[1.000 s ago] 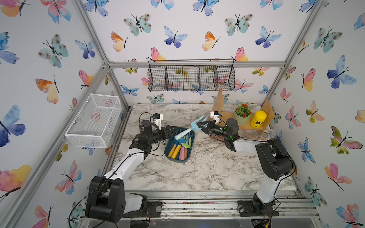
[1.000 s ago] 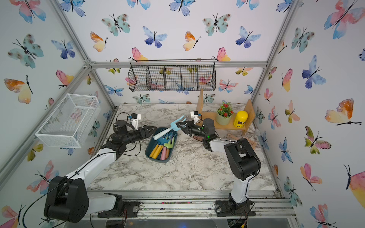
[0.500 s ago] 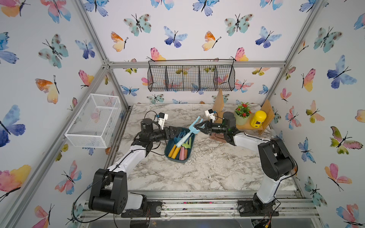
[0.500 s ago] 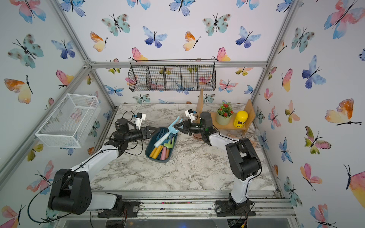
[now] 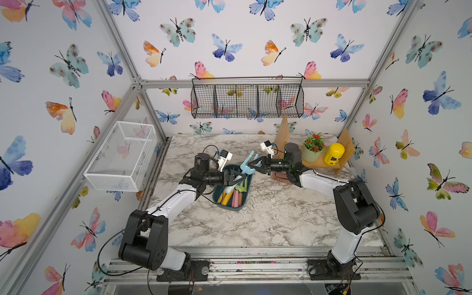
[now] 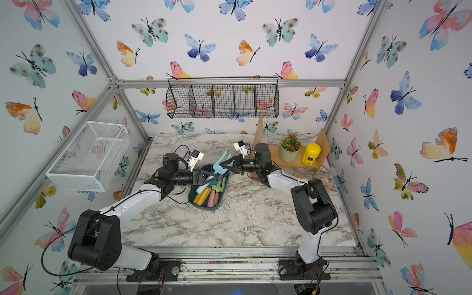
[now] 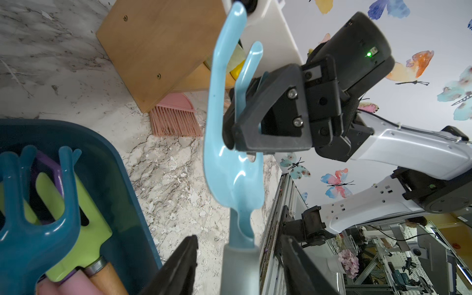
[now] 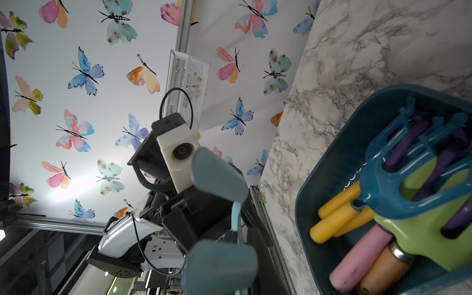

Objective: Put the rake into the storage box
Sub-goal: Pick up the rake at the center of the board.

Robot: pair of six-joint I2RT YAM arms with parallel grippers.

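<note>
The rake [image 5: 247, 163] [image 6: 219, 163] is light blue with a grey handle. It hangs tilted over the far end of the storage box [image 5: 242, 205] [image 6: 201, 208], a dark teal tub. My right gripper [image 5: 251, 167] is shut on the rake's tines, as the left wrist view shows [image 7: 229, 127]. My left gripper [image 5: 236, 177] [image 7: 240, 255] is open, with one finger on each side of the rake's [image 7: 232, 166] grey handle and a gap on both sides. In the right wrist view the rake [image 8: 236, 217] appears edge-on before the left arm.
The storage box [image 7: 122, 173] [image 8: 319, 184] holds a dark teal rake [image 7: 38, 217], a green fork and yellow and pink handles. A pink brush [image 7: 173, 120] lies by the wooden shelf [image 5: 321, 163]. A black wire basket [image 5: 246, 101] and a white mesh basket [image 5: 122, 155] hang on the walls.
My left gripper has moved right over the box until its fingers straddle the rake's handle, and its jaws have narrowed slightly. The right gripper has kept its hold and tipped the rake steeper.
</note>
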